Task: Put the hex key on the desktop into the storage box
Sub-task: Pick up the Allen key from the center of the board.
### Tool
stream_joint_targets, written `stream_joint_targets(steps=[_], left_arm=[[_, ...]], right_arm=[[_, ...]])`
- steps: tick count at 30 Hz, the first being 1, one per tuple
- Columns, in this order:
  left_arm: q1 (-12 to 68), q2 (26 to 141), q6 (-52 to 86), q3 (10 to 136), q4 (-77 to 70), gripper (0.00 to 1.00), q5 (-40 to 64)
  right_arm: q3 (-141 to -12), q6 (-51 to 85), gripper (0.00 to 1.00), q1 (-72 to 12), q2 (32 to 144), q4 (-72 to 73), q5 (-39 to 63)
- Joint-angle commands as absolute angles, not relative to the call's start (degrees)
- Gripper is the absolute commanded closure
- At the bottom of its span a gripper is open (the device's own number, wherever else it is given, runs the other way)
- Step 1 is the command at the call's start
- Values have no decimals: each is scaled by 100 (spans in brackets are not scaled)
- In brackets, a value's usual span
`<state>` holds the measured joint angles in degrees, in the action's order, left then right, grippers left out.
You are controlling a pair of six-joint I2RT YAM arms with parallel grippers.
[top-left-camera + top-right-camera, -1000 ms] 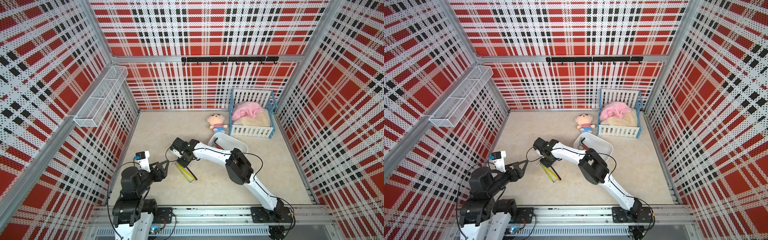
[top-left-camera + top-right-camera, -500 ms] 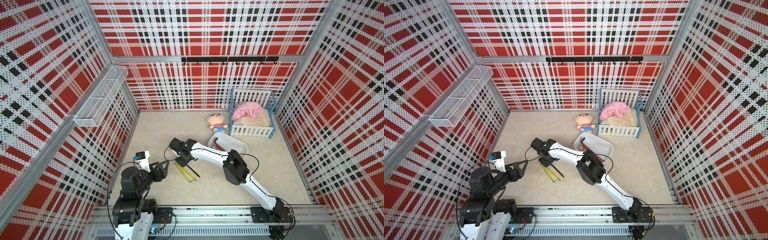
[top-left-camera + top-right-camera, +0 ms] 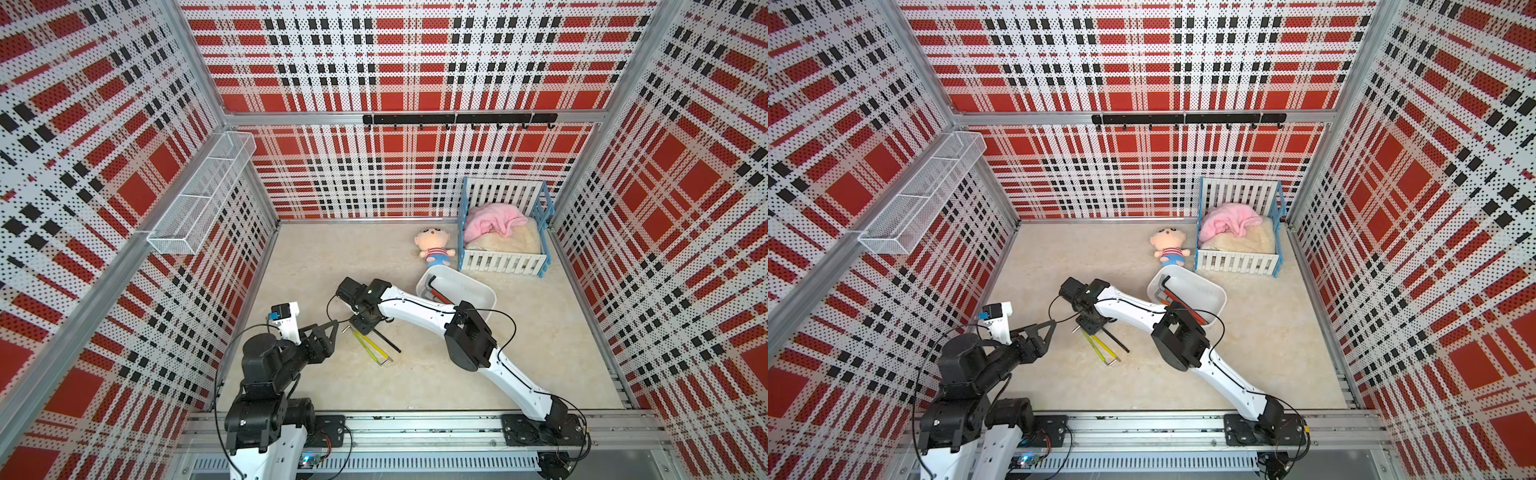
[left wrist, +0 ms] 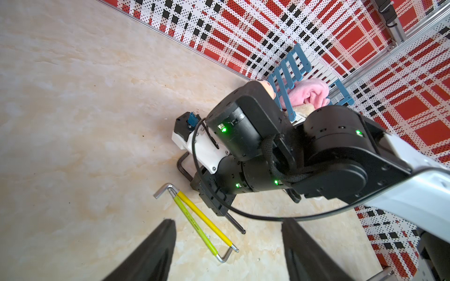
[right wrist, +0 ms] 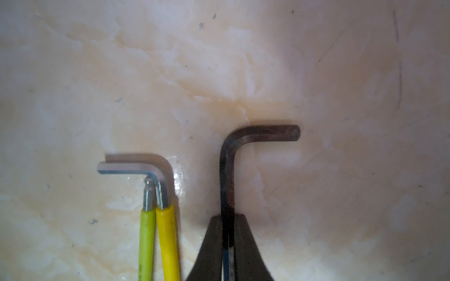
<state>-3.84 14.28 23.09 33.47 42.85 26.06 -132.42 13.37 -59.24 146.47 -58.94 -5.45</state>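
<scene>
A black hex key [image 5: 226, 170] lies on the cream desktop [image 3: 332, 257], and my right gripper [image 5: 227, 216] is shut on its long shaft. Both top views show that gripper [image 3: 360, 326] [image 3: 1090, 325] low over the key [image 3: 388, 343]. Right beside it lie two more hex keys, one yellow-green [image 5: 146, 238] and one yellow [image 5: 168, 238]. The white storage box [image 3: 478, 286] stands behind and to the right, with a black and a red hex key [image 3: 436, 293] inside. My left gripper [image 4: 227, 221] hovers open and empty just left of the keys.
A small doll [image 3: 432, 247] lies behind the box, next to a blue-framed toy crib [image 3: 503, 232] with a pink blanket. A wire-mesh basket [image 3: 199, 199] hangs on the left wall and a black hook rail [image 3: 457, 119] on the back wall.
My right gripper has shifted slightly left and closed its jaws on the black hex key. The left arm has not moved.
</scene>
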Motion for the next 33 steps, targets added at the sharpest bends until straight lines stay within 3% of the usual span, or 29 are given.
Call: stream_joint_targets(steps=[1, 33], left_arm=[[-448, 1456, 2285, 3313, 4148, 26, 2575], [-473, 1432, 2276, 3296, 4151, 26, 2610]], right_arm=[[-13262, 1340, 100, -5924, 14890, -6048, -726], [-13224, 1305, 100, -5647, 13465, -6225, -656]])
